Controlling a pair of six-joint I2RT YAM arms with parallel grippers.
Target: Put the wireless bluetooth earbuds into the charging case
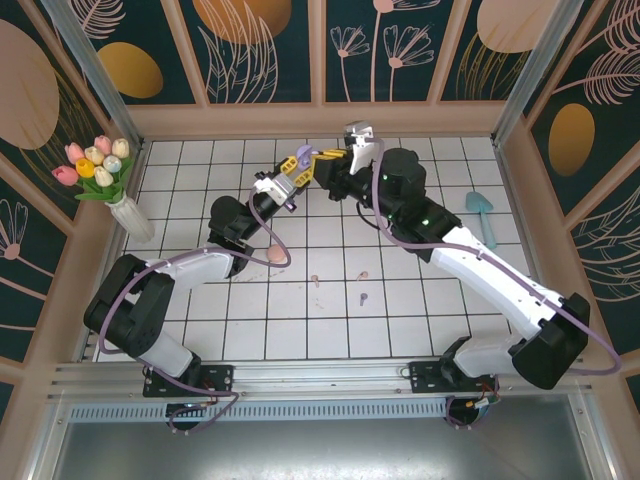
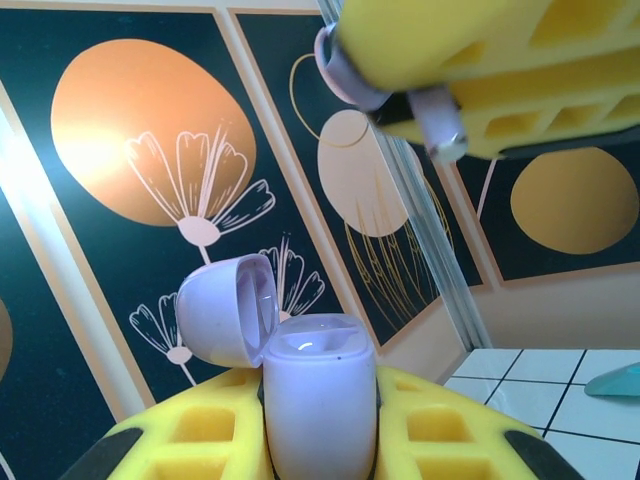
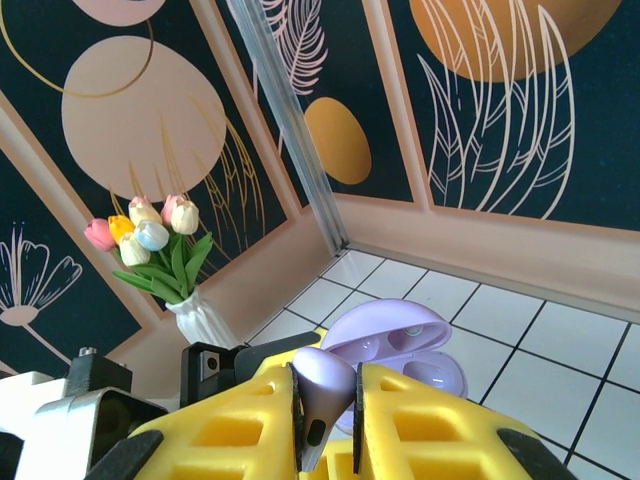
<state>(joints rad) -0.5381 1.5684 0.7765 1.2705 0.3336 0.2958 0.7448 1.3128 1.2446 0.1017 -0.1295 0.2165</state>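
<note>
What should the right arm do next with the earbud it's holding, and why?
Probably ease the right gripper across until the purple earbud sits over the open mouth of the charging case, then lower it in. The left gripper is holding the case with its lid flipped back. The bud is pinched close by, not yet inside.

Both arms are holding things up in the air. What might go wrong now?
The purple earbud is pinched narrowly in the right end effector; it may twist or drop onto the tiles. The charging case, clamped upright in the left end effector, has a small opening, so misalignment could jam the bud. The open lid could get knocked.
</note>
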